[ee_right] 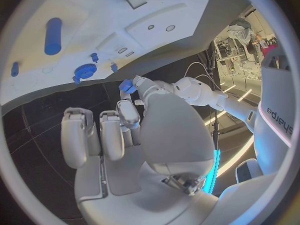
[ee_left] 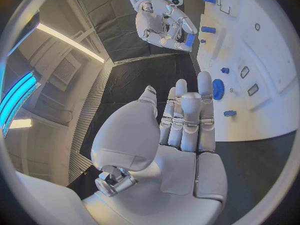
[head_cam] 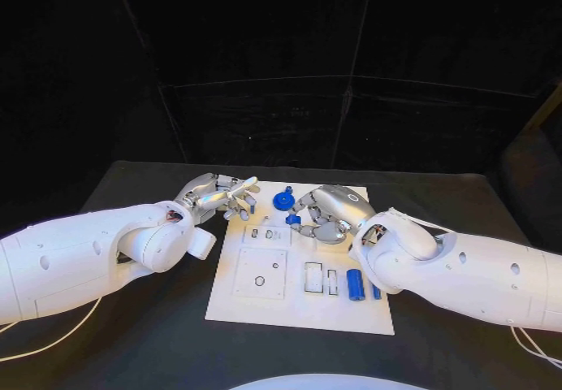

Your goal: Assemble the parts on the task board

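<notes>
The white task board lies mid-table. A blue gear stands at its far edge between my two hands. My right hand hovers over the far right of the board and pinches a small blue part at its fingertips; the left wrist view shows this right hand with the blue part. My left hand is open at the board's far left corner, its fingers stretched towards the gear. A small blue part stands on the board close to them.
A blue cylinder and a slim blue piece lie near the board's right edge, beside rectangular slots. A square raised plate with holes sits left of them. Black table surrounds the board.
</notes>
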You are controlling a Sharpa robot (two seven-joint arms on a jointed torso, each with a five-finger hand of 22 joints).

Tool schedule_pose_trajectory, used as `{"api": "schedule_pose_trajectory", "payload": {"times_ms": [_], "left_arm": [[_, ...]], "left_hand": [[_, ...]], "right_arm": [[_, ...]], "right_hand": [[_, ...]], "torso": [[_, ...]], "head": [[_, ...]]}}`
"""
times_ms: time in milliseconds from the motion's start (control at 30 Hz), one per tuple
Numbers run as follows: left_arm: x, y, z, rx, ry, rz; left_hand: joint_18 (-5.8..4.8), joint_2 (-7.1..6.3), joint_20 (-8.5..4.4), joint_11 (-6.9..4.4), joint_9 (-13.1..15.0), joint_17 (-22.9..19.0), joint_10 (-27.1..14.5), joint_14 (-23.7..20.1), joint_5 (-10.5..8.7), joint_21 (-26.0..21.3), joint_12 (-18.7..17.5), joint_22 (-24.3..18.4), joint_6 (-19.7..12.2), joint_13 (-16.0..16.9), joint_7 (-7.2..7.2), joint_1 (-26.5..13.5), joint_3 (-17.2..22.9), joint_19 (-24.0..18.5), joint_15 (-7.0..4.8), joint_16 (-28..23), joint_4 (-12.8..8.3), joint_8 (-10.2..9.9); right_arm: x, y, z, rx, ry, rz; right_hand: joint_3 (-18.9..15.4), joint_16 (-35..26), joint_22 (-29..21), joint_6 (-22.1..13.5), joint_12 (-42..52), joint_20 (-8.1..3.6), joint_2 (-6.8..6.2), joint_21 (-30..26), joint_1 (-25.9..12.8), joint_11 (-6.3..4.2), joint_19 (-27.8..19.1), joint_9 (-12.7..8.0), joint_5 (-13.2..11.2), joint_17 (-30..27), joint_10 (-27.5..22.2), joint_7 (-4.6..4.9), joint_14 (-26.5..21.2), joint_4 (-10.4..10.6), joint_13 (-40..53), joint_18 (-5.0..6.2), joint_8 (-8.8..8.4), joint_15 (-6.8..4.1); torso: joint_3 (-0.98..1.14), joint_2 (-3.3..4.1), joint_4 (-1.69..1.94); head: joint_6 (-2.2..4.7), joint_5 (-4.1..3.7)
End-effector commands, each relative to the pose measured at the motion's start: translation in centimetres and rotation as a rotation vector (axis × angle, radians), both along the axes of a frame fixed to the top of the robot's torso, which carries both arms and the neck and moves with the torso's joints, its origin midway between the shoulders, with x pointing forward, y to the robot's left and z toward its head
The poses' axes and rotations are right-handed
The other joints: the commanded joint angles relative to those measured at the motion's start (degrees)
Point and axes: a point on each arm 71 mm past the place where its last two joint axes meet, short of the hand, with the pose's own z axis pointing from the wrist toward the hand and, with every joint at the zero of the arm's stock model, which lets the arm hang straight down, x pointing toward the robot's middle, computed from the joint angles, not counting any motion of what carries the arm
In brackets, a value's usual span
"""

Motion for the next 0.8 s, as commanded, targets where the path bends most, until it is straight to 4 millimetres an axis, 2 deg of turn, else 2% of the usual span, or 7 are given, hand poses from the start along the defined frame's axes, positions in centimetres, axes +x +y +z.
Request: {"api": "schedule_pose_trajectory", "payload": {"times_ms": [33,133,367,567,800], "left_arm": [[-0.3,-0.6,0.0,-0.110,0.029,0.002],[-0.6,-1.2,-0.4,-0.140,0.055,-0.007],[-1.2,-2.9,-1.2,-0.184,0.107,-0.045],[-1.6,-3.9,-1.5,-0.196,0.139,-0.082],[-1.9,-4.9,-1.7,-0.208,0.167,-0.129]], "left_hand": [[0.67,0.53,0.17,0.31,-0.4,-2.2,-1.2,-1.3,0.14,-0.6,0.5,-0.4,-0.4,-0.1,0.35,-2.6,-1.0,-0.6,0.23,-1.6,0.0,-0.4],[0.71,1.13,0.48,0.54,-0.9,-4.7,-2.6,-2.9,0.13,-1.3,1.0,-0.8,-0.4,-0.2,0.49,-5.7,-2.5,-1.1,0.51,-3.3,0.1,-0.6],[0.71,2.44,1.03,1.03,-1.6,-10.6,-5.8,-7.1,0.18,-2.9,2.5,-1.9,-0.8,-0.4,0.68,-9.2,-4.9,-2.5,1.06,-7.3,0.1,-0.9],[0.61,3.56,1.75,1.74,-2.1,-11.9,-9.8,-9.8,0.18,-4.5,2.8,-2.8,-1.3,-1.1,1.17,-11.7,-6.8,-4.2,1.88,-8.2,0.1,-0.8],[0.65,4.77,2.14,1.86,-2.1,-12.7,-11.5,-11.5,0.20,-5.3,3.4,-3.4,-0.4,-1.7,1.01,-13.9,-8.4,-5.2,2.16,-8.1,0.1,0.4]], "right_arm": [[-0.9,-0.1,1.2,0.146,-0.048,0.077],[-1.5,-0.6,1.7,0.195,-0.055,0.102],[-2.4,-1.3,2.5,0.289,-0.069,0.135],[-2.8,-1.3,2.9,0.333,-0.073,0.153],[-3.0,-1.1,3.0,0.350,-0.073,0.167]], "right_hand": [[0.2,0.4,9.7,1.1,0.0,-0.17,0.02,0.2,-0.3,-0.15,1.5,0.4,-0.3,8.1,0.3,-0.88,4.6,0.0,0.0,0.15,0.21,-0.38],[0.3,0.5,9.9,1.1,0.0,-0.17,0.01,0.4,-0.3,-0.16,1.7,0.4,-0.4,8.2,0.3,-0.88,4.7,0.0,0.0,0.10,0.18,-0.38],[0.3,0.7,10.2,1.1,0.1,-0.18,-0.01,0.5,-0.2,-0.16,1.9,0.4,-0.4,8.5,0.4,-0.88,4.7,-0.1,0.2,0.03,0.17,-0.39],[0.3,0.8,10.3,1.1,0.2,-0.18,0.00,0.6,-0.2,-0.17,2.0,0.4,-0.4,8.6,0.4,-0.89,4.8,-0.1,0.2,-0.01,0.16,-0.39],[0.3,0.7,10.3,1.1,0.3,-0.19,-0.02,0.6,-0.2,-0.16,2.0,0.4,-0.4,8.6,0.5,-0.88,4.8,-0.1,0.4,0.00,0.16,-0.39]], "torso": [[0.03,-0.01,0.12],[0.06,0.07,0.16],[-0.03,0.10,0.14],[0.02,0.11,-0.03],[-0.06,0.14,0.11]], "head": [[0.23,0.08],[0.42,0.20],[0.77,0.37],[0.89,0.85],[0.98,0.71]]}}
